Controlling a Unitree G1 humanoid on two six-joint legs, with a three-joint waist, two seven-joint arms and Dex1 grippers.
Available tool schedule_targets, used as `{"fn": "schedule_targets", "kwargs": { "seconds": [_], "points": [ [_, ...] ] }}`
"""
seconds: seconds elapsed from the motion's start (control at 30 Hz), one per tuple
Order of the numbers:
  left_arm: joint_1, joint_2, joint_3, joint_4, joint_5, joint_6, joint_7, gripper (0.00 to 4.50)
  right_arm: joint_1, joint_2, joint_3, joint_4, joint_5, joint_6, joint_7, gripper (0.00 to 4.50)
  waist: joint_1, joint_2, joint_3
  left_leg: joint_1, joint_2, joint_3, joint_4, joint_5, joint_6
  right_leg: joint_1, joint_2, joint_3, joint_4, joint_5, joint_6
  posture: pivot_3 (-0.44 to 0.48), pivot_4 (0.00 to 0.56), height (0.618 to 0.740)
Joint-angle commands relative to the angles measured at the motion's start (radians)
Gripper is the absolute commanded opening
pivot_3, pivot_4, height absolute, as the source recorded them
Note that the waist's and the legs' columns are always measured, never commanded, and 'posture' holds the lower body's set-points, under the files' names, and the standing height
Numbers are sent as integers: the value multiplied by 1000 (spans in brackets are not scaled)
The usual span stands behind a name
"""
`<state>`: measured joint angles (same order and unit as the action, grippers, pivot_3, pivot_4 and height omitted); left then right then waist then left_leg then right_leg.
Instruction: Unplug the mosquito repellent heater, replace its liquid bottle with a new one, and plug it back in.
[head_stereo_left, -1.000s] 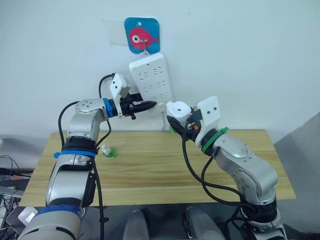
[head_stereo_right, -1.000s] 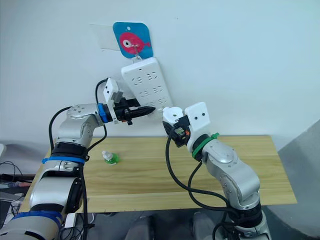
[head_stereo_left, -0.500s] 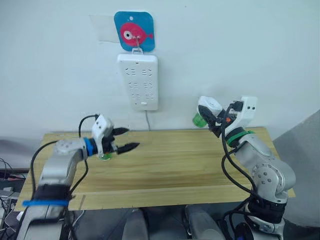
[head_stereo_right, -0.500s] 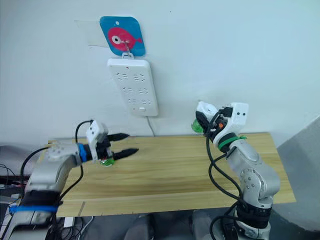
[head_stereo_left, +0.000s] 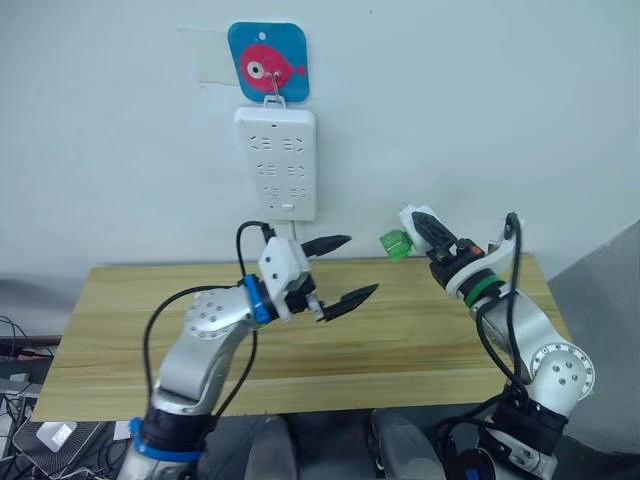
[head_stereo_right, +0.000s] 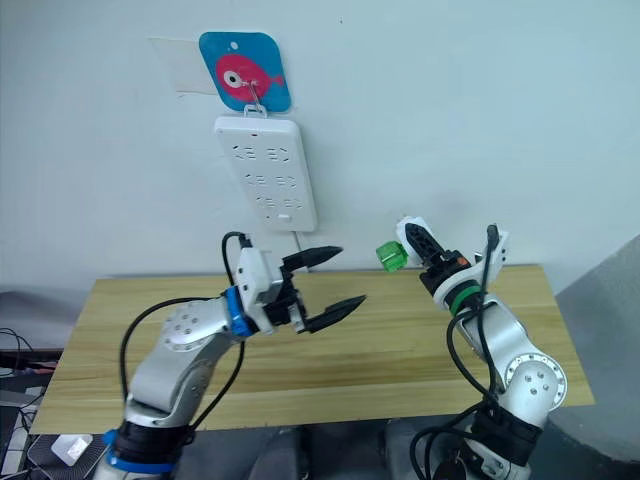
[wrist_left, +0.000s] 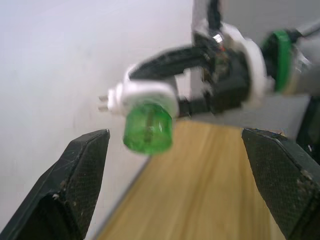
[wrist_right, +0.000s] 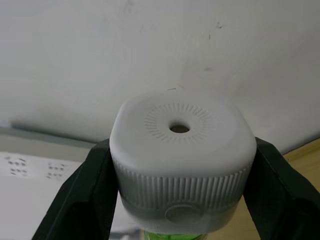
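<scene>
- While the right gripper (head_stereo_left: 425, 236) clamps the mosquito repellent heater (wrist_right: 182, 157) between its fingers, holding it in the air above the table (head_stereo_left: 420, 330), its liquid bottle (wrist_left: 148, 131) sticks out toward the left gripper (head_stereo_left: 340, 270).
- That gripper's fingers are spread wide, still short of the bottle, touching nothing.
- Risk: an off-centre squeeze on the round bottle could slip or wrench the heater in its hold.
- The bottle is probably still seated; its neck is hidden.
- The power strip (head_stereo_left: 275, 163) hangs on the wall, sockets unoccupied.
</scene>
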<state>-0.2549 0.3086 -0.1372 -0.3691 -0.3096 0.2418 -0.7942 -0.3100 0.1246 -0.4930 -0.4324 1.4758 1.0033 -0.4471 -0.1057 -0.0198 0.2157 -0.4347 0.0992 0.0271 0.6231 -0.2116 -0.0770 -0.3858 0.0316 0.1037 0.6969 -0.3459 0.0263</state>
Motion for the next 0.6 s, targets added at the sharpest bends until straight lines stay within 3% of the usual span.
{"fn": "schedule_targets", "kwargs": {
  "seconds": [0.03,0.23,0.57,0.6],
  "points": [
    [-26,-60,-50,53,49,-73,58,4465,41,-16,97,-74,188,-77,-88,3017,-7,0,0,0,0,0,0,0,0,0,0,0,0,0,0,-147,227,740],
    [-64,-110,-82,150,104,-155,97,4465,56,-97,210,-114,326,-222,-177,3017,-11,0,0,0,0,0,1,0,0,0,0,0,1,0,0,-162,225,740],
    [-83,-146,-88,182,116,-209,133,4465,91,-234,315,-130,374,-351,-162,3017,-9,0,0,0,0,0,1,2,-3,0,0,0,0,0,1,-169,225,740],
    [-86,-144,-85,178,110,-207,130,4291,94,-244,319,-128,374,-360,-157,3017,-9,0,0,0,0,1,1,2,-3,0,0,0,0,0,1,-169,225,740]
  ]
}}
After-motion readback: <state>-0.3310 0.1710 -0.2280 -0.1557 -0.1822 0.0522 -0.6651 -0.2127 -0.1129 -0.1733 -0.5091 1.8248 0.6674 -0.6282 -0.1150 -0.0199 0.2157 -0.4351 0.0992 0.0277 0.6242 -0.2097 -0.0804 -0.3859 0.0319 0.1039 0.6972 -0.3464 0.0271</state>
